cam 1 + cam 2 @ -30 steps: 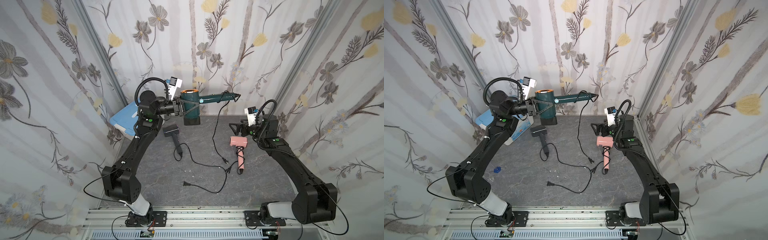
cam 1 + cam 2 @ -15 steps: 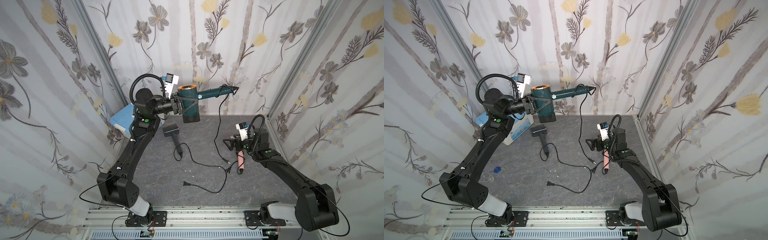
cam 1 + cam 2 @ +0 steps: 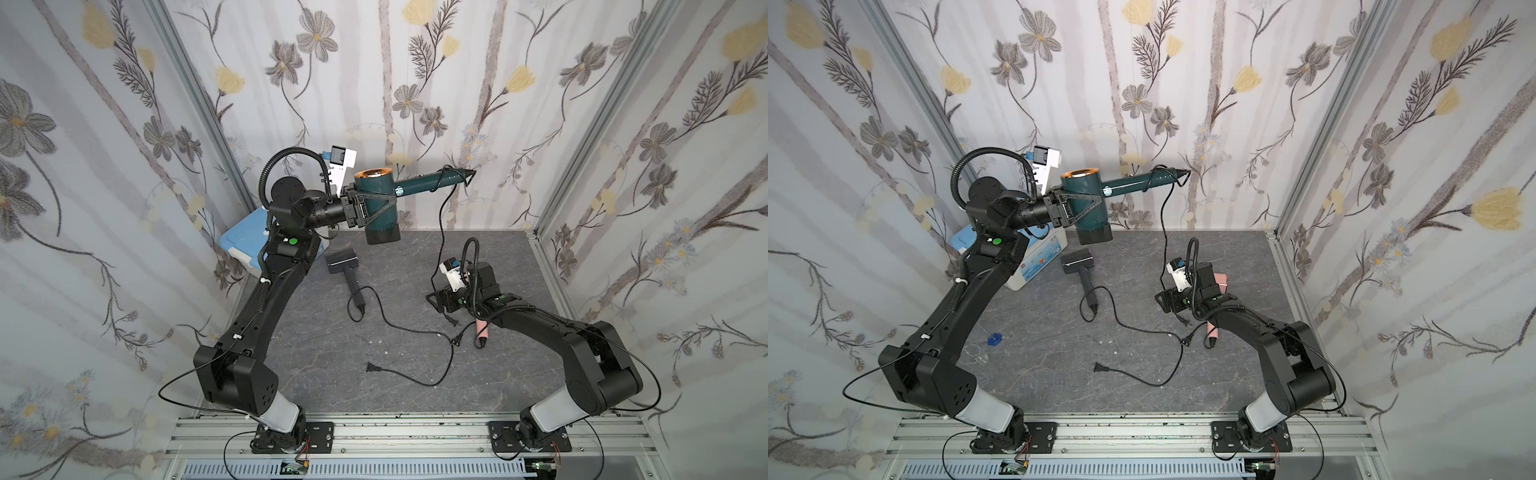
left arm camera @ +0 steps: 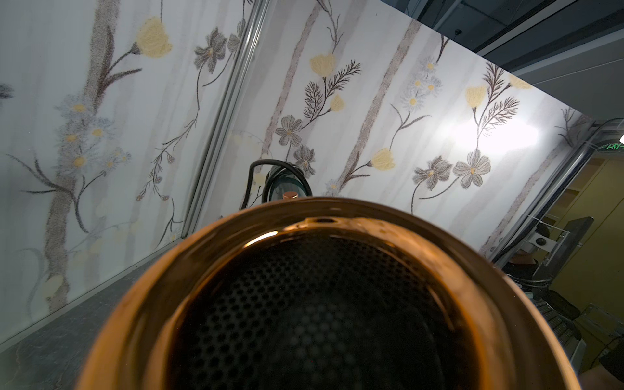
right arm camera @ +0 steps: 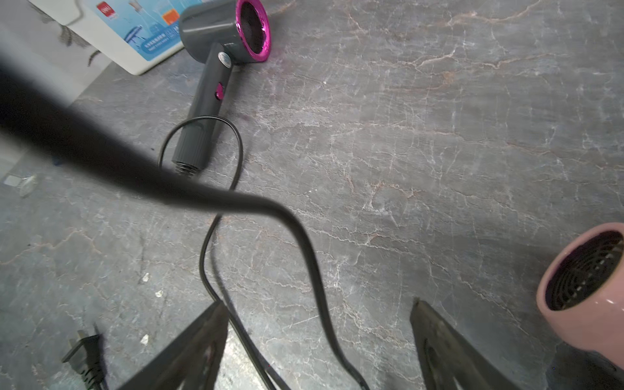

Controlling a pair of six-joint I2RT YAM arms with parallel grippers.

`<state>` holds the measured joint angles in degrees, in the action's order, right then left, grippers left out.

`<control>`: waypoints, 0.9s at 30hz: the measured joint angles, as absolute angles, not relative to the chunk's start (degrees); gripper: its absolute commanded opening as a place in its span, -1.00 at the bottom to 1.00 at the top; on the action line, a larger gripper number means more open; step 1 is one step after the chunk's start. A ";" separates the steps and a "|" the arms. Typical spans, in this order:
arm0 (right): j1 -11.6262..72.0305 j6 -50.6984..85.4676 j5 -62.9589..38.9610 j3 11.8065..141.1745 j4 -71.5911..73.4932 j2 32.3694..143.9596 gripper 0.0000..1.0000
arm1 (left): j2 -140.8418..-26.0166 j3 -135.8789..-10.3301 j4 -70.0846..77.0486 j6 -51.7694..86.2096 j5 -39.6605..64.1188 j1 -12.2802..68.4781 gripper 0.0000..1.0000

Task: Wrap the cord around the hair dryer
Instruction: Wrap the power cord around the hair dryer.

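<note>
Right wrist view showed our right gripper (image 5: 317,302), jaws spread, astride the cord (image 5: 270,206); our left gripper (image 3: 386,203) clamped the teal hair dryer (image 3: 382,222) aloft for winding.

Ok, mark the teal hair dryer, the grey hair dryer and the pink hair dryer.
teal hair dryer (image 3: 422,183): top view, on its handle.
grey hair dryer (image 5: 207,32): right wrist view, on its barrel.
pink hair dryer (image 5: 580,326): right wrist view, on the barrel's outer shell.
</note>
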<state>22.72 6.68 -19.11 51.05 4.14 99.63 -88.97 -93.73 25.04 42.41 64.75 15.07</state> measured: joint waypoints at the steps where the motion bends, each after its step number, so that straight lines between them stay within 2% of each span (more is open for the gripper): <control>1: 22.92 7.01 -18.72 51.27 4.19 100.22 0.50 | -88.97 -93.73 25.04 42.41 64.73 15.07 -1.00; 6: 23.55 7.90 -16.29 51.27 4.29 101.49 0.29 | -88.97 -93.73 25.04 42.41 64.73 15.16 -1.00; 9: 23.79 8.38 -16.23 50.41 4.95 101.51 0.09 | -88.95 -93.73 25.04 42.41 64.73 15.16 -1.00; 13: 23.99 9.17 -16.08 49.50 4.97 102.06 -0.45 | -88.95 -93.73 25.04 42.41 64.49 15.16 -1.00; 18: 24.10 9.61 -16.12 48.69 5.34 102.13 -0.97 | -88.95 -93.73 25.04 42.41 64.05 15.16 -1.00; 27: 26.57 9.02 -14.35 49.45 3.53 99.46 -1.00 | -89.23 -93.49 25.61 44.07 60.88 15.11 -1.00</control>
